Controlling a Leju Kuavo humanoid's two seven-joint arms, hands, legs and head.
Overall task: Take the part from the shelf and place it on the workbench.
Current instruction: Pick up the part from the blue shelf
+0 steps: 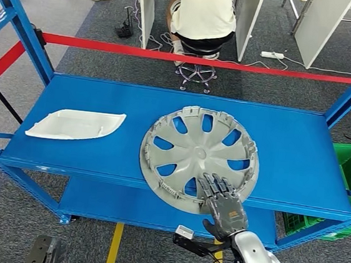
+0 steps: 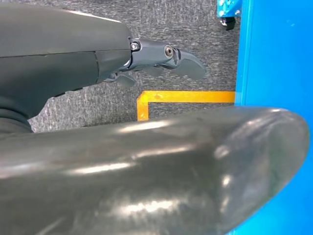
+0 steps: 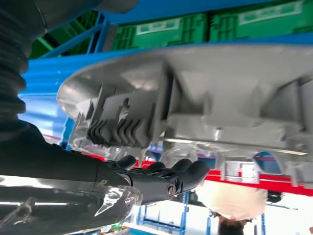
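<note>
Reaching up from the lower right, my right hand (image 1: 222, 202) lies palm down on the near rim of the grey wheel cover (image 1: 200, 153), arm (image 1: 257, 262) angled forward and to the left, fingers (image 1: 213, 187) laid out flat and slightly fanned over the spokes. In the right wrist view those dark fingers (image 3: 173, 175) run along the cover's (image 3: 207, 93) ribbed surface; I cannot tell whether the thumb hooks the edge, so no grip is certain. My left hand (image 2: 162, 56) hangs low beside the blue shelf (image 2: 275, 54), fingers held loosely straight with nothing in them, above grey carpet and a yellow floor line (image 2: 184, 97).

The cover sits toward the front edge of the shelf (image 1: 91, 154), right of centre, its near rim overhanging that edge. A white curved panel (image 1: 76, 125) lies near the shelf's left end. Beyond the back edge runs a red bar (image 1: 200, 60), then a seated person (image 1: 202, 12).
</note>
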